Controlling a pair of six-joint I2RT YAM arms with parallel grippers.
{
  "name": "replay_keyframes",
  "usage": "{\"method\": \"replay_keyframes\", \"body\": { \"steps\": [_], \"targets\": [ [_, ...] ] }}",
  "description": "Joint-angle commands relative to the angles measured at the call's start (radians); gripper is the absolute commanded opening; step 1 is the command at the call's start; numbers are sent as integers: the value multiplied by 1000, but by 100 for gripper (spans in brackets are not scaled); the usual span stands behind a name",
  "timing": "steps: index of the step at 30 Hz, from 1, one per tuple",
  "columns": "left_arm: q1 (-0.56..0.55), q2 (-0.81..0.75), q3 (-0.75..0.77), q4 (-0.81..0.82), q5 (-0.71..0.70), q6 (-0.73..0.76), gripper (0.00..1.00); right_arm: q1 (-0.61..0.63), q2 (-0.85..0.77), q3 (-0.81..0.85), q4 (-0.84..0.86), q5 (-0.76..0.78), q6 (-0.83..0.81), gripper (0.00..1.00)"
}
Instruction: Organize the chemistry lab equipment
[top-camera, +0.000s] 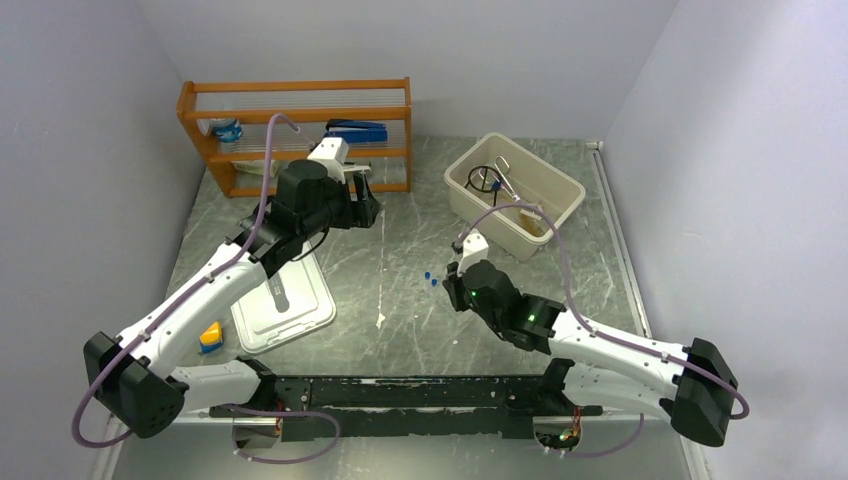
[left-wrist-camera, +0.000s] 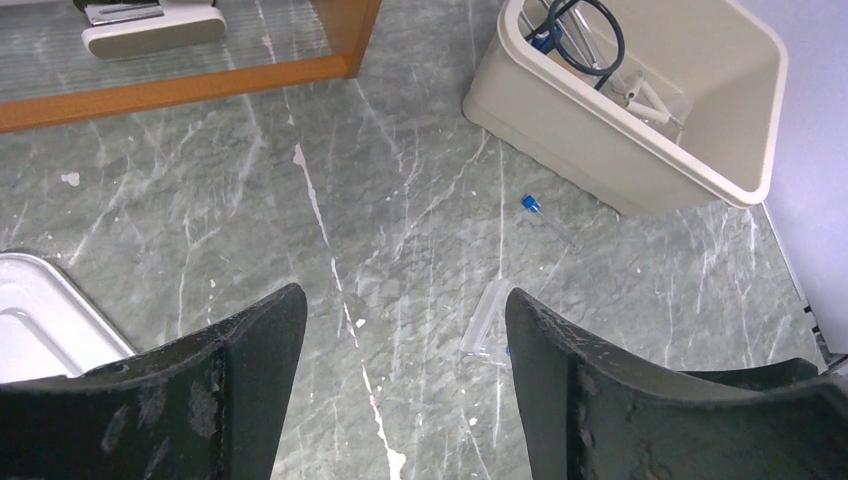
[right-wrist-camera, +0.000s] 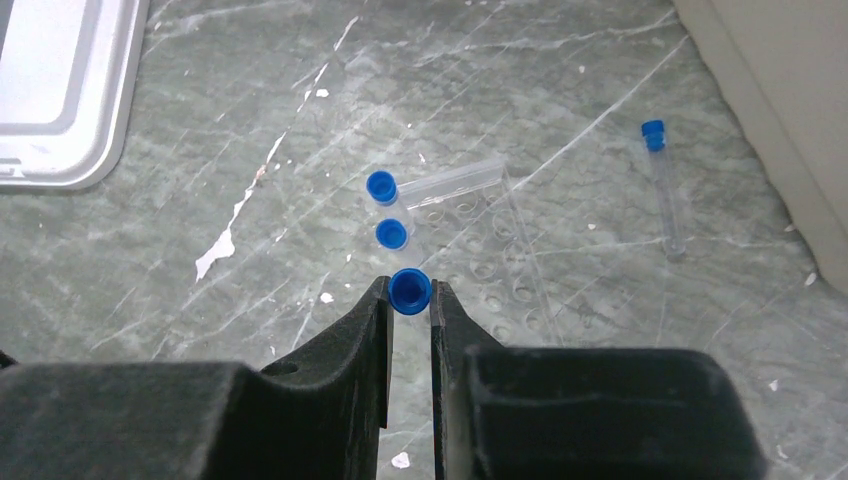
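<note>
Our right gripper (right-wrist-camera: 411, 303) is pinching narrowly on a blue-capped tube (right-wrist-camera: 410, 288) just under its cap, holding it upright at the near edge of the clear rack (right-wrist-camera: 490, 265). We are judging that seating it calls for centring it over a free hole and lowering it straight, without tilt. Our left gripper (left-wrist-camera: 400, 320) is hanging wide open and empty above the table (left-wrist-camera: 250, 220). We are struggling to see the transparent rack's holes. The held tube's body is hiding beneath its cap, and we cannot tell whether the two neighbouring tubes (right-wrist-camera: 391, 234) are seated.
</note>
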Motion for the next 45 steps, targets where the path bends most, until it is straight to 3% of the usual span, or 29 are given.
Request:
{"method": "replay_keyframes", "body": {
  "steps": [1,16,34,45],
  "targets": [
    [-1,-17,-34,39,14,3,76,34,19,-38,85,39,26,8],
    [0,-1,-71,72,68,8,76,77,56,-109,247,92,-55,8],
    [-1,5,-85,74,74,9,76,77,147,-105,264,83,-64,9],
    [-1,0,-91,73,68,14,76,76,186,-91,235,111,-31,15]
  ]
}}
